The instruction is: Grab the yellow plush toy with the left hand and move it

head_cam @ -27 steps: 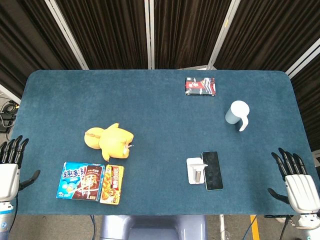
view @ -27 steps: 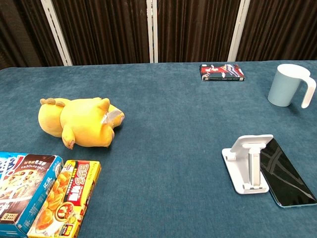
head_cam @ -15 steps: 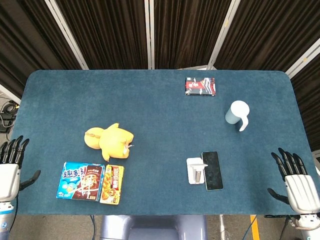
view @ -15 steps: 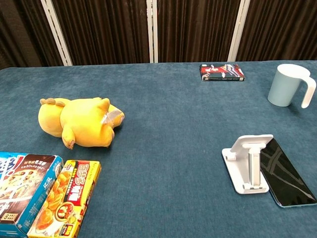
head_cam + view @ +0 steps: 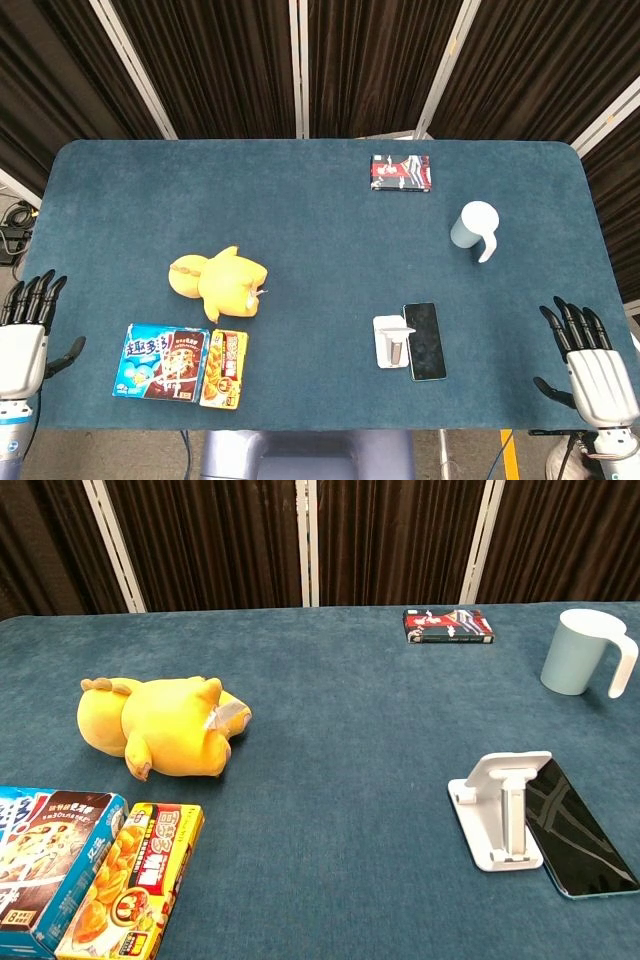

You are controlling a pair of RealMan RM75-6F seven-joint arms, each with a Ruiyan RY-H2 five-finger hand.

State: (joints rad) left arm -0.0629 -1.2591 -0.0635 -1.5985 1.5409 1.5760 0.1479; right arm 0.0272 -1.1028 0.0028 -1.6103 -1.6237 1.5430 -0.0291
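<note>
Toy location: the yellow plush toy (image 5: 219, 283) lies on its side on the blue worktop (image 5: 320, 210), on the robot's left half, just behind the two snack boxes (image 5: 182, 365) at the near edge.
Handling: likely light, soft and squashy; it should give under the fingers and not slip, and it cannot be damaged by a firm squeeze.
Where to hold: the plump middle of the body looks best for a wrap-around grasp from above; the small limbs and tail seem too floppy.
Long axis: runs roughly left to right, slanting slightly toward the near edge.
Pointing: the rounder end lies leftward; the face end with the tag lies rightward.
Left hand (image 5: 24, 340): fingers spread, holding nothing, over the worktop by its left edge, well apart from the toy.
Right hand (image 5: 592, 368): fingers spread, empty, by the right edge.
</note>
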